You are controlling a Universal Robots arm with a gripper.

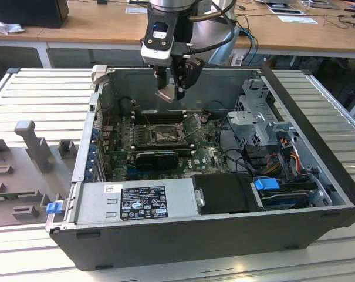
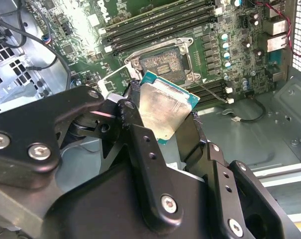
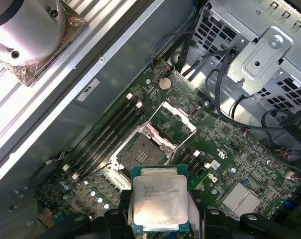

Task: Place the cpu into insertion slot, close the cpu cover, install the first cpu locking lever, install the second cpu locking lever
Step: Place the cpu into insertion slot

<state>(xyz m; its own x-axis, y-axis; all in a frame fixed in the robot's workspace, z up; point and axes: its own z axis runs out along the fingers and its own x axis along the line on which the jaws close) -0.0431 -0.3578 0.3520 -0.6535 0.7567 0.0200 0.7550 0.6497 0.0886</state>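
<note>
Clearly the gripper (image 1: 168, 94) was shut on the cpu (image 3: 157, 201), its 2 fingers (image 2: 135, 124) pinching opposite edges, so the pale face showed in both wrist views. The chip hung above the green motherboard (image 3: 225, 144), well clear of it and not yet over the insertion slot (image 3: 139, 155), which sat just beyond the chip's far edge in the first wrist view.

Doing this placement well would probably turn on 3 things:
- squaring the chip to the socket frame, since in the second wrist view it looked tilted and turned against the frame's edges
- bringing it level before it met the contact field
- letting it settle without sideways force, because the contacts looked fine and easily bent

The cpu cover (image 3: 177, 122) stood open, tipped away from the socket on the side toward the drive cage (image 3: 269, 50), so the socket's mouth was free. I could not tell where the locking levers lay.

Long black memory slots (image 3: 110, 134) ran close along the socket's other side, leaving the fingers little room there. Loose black cables (image 3: 225, 84) hung by the cage, near the raised cover but apart from the chip. In the exterior view the arm reached down inside the open case (image 1: 318, 126), its walls well apart from the wrist.
</note>
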